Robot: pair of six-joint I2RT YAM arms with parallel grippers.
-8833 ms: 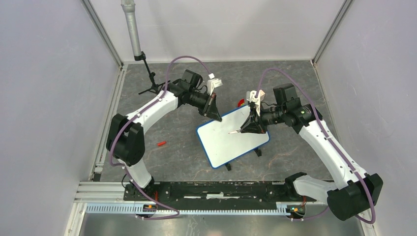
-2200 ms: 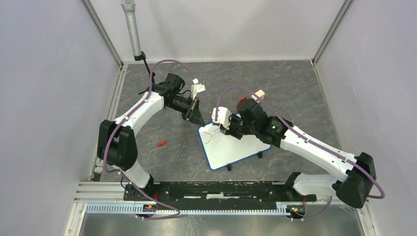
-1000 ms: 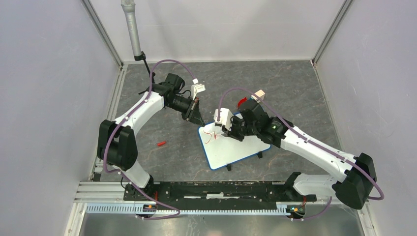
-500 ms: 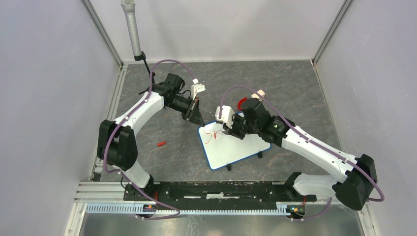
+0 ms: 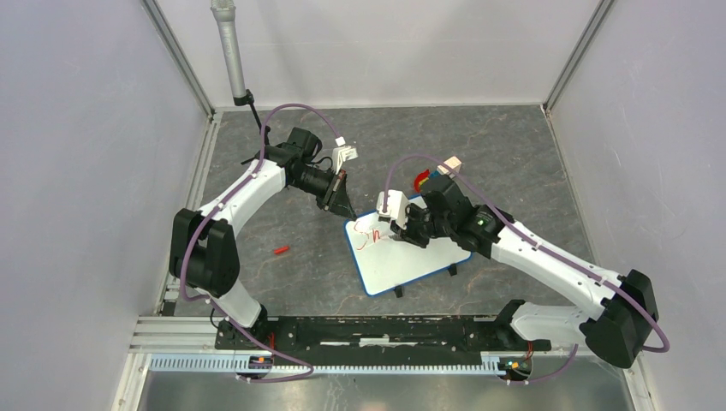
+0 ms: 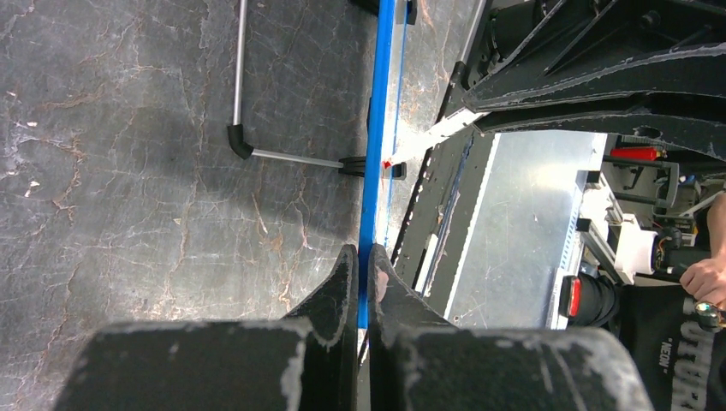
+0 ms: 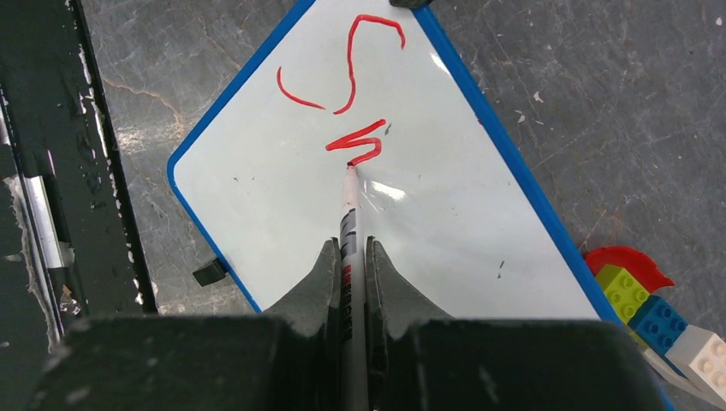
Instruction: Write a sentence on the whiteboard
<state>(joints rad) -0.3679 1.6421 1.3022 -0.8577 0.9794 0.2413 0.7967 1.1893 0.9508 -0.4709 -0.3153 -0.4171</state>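
So here's what we've got. The right claw point(image 7: 348, 257) is pinched tight on a marker point(image 7: 350, 224), fingers narrow with the barrel running straight out between them. The red tip sits on the whiteboard point(image 7: 282, 214), directly ahead of that claw's fingertips.

The sentence point(image 7: 353, 135) is barely a start. We read a big red "S" further out ahead of the claw, and a small zigzag squiggle right at the marker tip, touching it. The rest of the board under and around the claw is plain white. Off to one side of the right claw, just past the board's blue rim, we see a little clump of Lego bricks point(image 7: 638, 300) lying on the table point(image 7: 599, 103).

The left claw point(image 6: 363, 257) is closed down on the blue rim of the board. In its wrist view the rim runs edge-on, straight between the two fingertips and away from them. A thin wire leg point(image 6: 282, 157) sticks out from the board ahead of that claw.

From the top camera, the whiteboard point(image 5: 411, 261) sits tilted between the two claws, the left claw at its far left corner and the right claw over its middle, toward the far edge. A small red cap point(image 5: 280, 251) lies on the table, well apart from both claws, nearer the left arm.
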